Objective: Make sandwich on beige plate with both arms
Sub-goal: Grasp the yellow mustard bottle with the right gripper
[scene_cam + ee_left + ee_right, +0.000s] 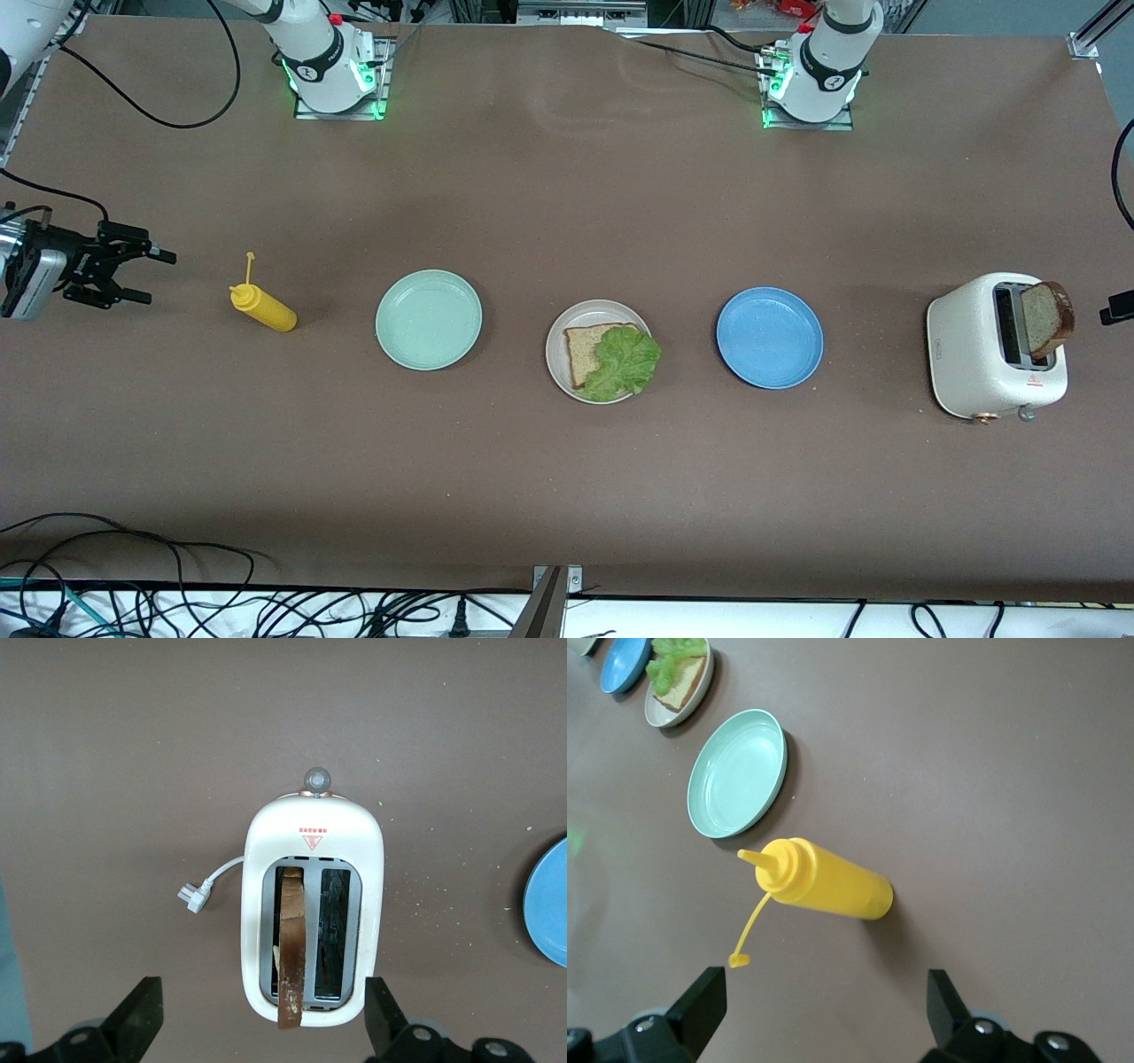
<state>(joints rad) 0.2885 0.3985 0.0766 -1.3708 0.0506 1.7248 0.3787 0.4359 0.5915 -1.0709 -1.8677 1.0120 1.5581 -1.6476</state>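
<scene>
Left gripper (257, 1028) wide, empty over toaster (313, 904), right gripper (824, 1010) wide, empty over mustard bottle (824, 886)

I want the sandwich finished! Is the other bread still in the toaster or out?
In. The bread slice stands upright in one slot of the toaster, sticking up above the top. The slot beside it looks empty.

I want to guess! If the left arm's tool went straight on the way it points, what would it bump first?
Probably the bread slice poking up from the toaster; the open left tool looks aimed at it.

Brown table (567, 496): plates, toaster, bottle.
</scene>
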